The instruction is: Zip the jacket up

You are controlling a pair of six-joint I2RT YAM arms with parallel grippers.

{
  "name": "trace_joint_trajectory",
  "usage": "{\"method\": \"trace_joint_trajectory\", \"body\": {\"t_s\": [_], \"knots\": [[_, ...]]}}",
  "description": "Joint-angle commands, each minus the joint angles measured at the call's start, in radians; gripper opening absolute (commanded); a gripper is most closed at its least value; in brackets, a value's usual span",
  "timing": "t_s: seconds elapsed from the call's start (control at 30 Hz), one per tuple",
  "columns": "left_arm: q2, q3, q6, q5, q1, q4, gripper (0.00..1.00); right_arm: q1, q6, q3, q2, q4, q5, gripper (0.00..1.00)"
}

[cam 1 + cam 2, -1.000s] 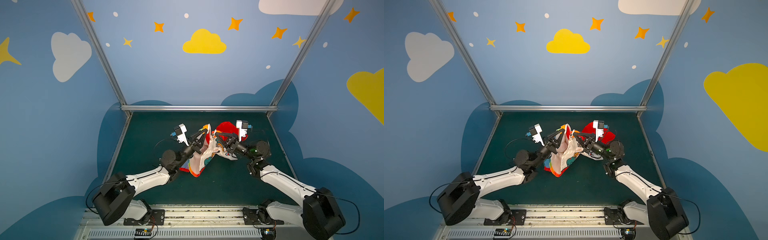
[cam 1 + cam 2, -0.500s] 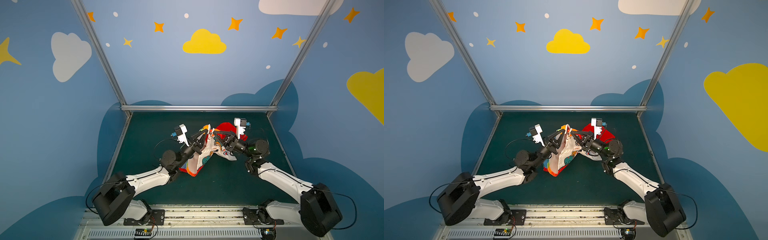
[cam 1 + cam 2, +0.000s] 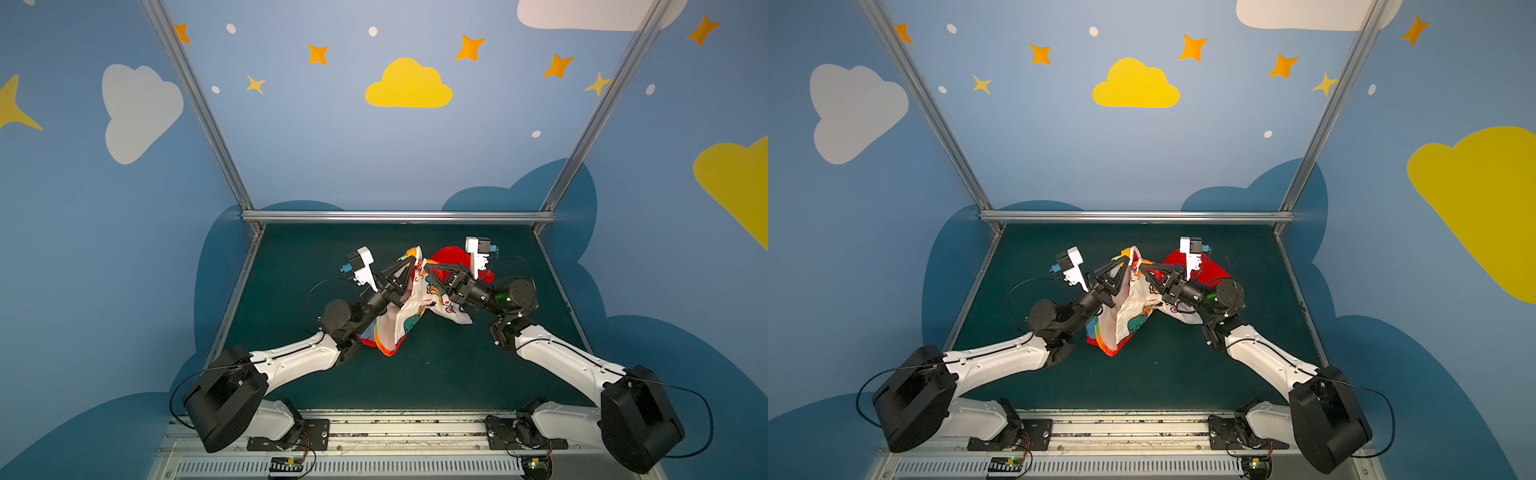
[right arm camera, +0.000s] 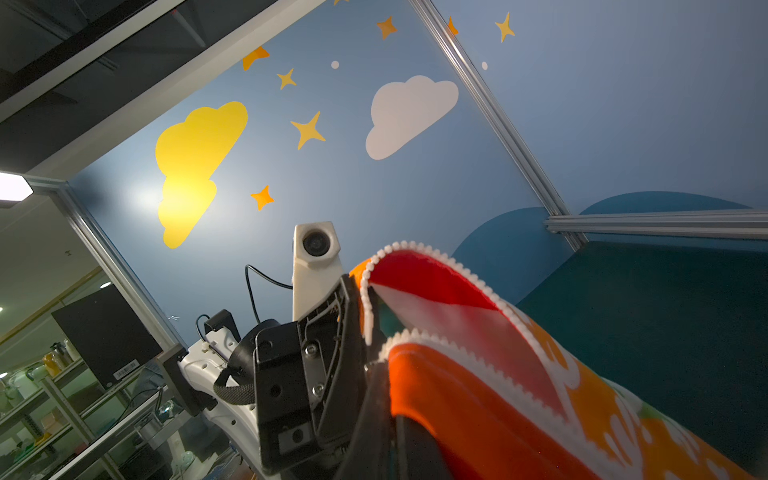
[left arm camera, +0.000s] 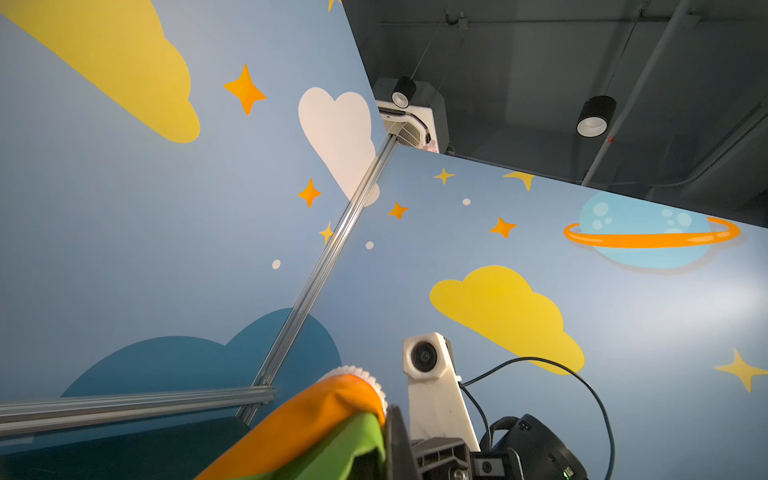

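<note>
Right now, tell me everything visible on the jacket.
The jacket is small and of thin fabric. Its rainbow-striped shell carries white lettering, and it has a red hood and a white lining printed with cartoon animals. It hangs crumpled, lining outward. Its upper edge is pinched in the shut fingers of the left gripper and the right gripper, close together. The lower folds appear to rest on the green mat. In the right wrist view the white zipper teeth stand apart, unzipped there.

One jacket (image 3: 409,320), one left hand (image 3: 412,261), one right hand (image 3: 426,267).
</note>
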Motion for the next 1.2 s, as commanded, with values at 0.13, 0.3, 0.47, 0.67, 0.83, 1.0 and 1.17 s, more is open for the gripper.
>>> {"method": "trace_joint_trajectory", "body": {"t_s": [0.13, 0.3, 0.47, 0.67, 0.83, 1.0, 1.17], "knots": [[-0.020, 0.026, 0.016, 0.005, -0.006, 0.048, 0.03, 0.010, 0.003, 0.028, -0.005, 0.027, -0.004, 0.00], [-0.016, 0.024, 0.020, 0.005, -0.010, 0.047, 0.03, 0.013, 0.004, 0.036, -0.009, 0.021, 0.003, 0.00], [-0.009, 0.026, 0.021, 0.008, -0.013, 0.047, 0.03, 0.012, 0.012, 0.040, -0.004, 0.030, 0.005, 0.00], [-0.015, 0.018, 0.023, 0.003, -0.015, 0.047, 0.03, 0.011, 0.023, 0.042, -0.008, 0.042, 0.013, 0.00], [-0.018, 0.012, 0.027, 0.000, -0.015, 0.047, 0.03, 0.010, 0.045, 0.042, 0.000, 0.066, 0.015, 0.00], [-0.018, 0.009, 0.029, -0.003, -0.015, 0.047, 0.03, 0.009, 0.048, 0.049, -0.003, 0.066, 0.015, 0.00], [-0.016, 0.008, 0.032, -0.003, -0.017, 0.046, 0.03, 0.010, 0.053, 0.057, -0.002, 0.066, 0.011, 0.00]]}}
